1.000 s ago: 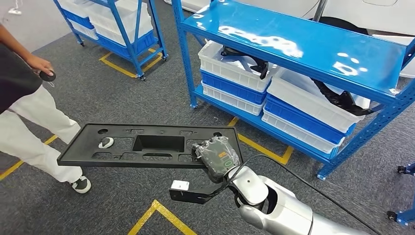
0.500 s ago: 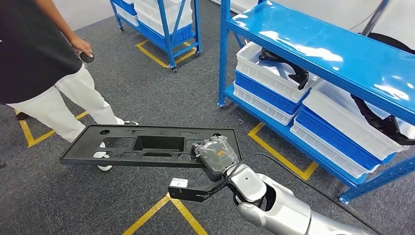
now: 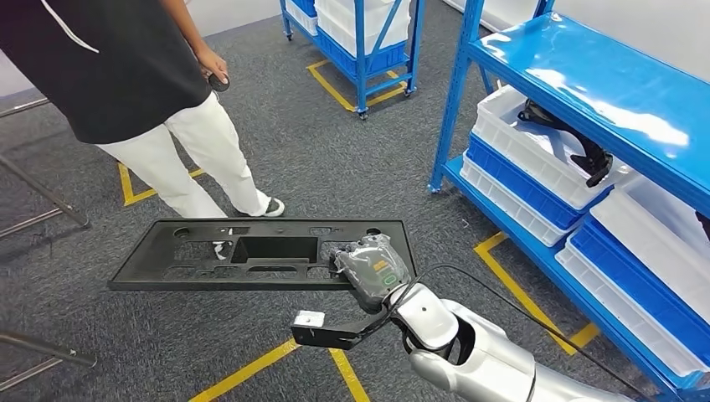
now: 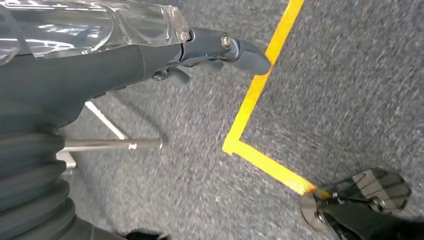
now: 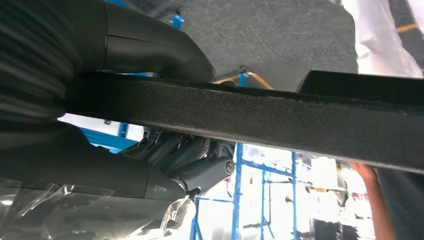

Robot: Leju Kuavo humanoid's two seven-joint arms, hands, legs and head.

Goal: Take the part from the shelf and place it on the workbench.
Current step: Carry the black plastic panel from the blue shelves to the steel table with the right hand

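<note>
Right arm: you see it come in from the lower right of the head view, silver and jointed, reaching forward and left over the floor.
Right robot hand point(image 3: 371, 270): wrapped in clear plastic film, it grips the right end of the part. In the right wrist view the right robot hand point(image 5: 150, 145) has its thick grey thumb on one face of the part's edge and its darker fingers point(image 5: 197, 160) curled against the other face.
Part point(image 3: 259, 251): a flat, black, matte plastic panel, long and roughly rectangular, with a raised rim, one large rectangular recess near the middle and several small holes and slots. You have it held about level above the floor, clear of the shelf. In the right wrist view the part point(image 5: 260, 117) shows a rough, grainy edge.
Left robot hand point(image 4: 150, 55): it hangs above the floor with nothing in it; the grey fingers point(image 4: 240, 52) lie loosely curved and apart, clear film over the back.
Floor point(image 3: 352, 159): grey coarse carpet with yellow tape lines.
Shelf point(image 3: 603, 92): glossy blue metal, at your right, carrying white and blue plastic bins with black parts in them.
Person point(image 3: 126, 75): black top, white trousers, standing just beyond the part's far edge, a small dark object in one hand.
</note>
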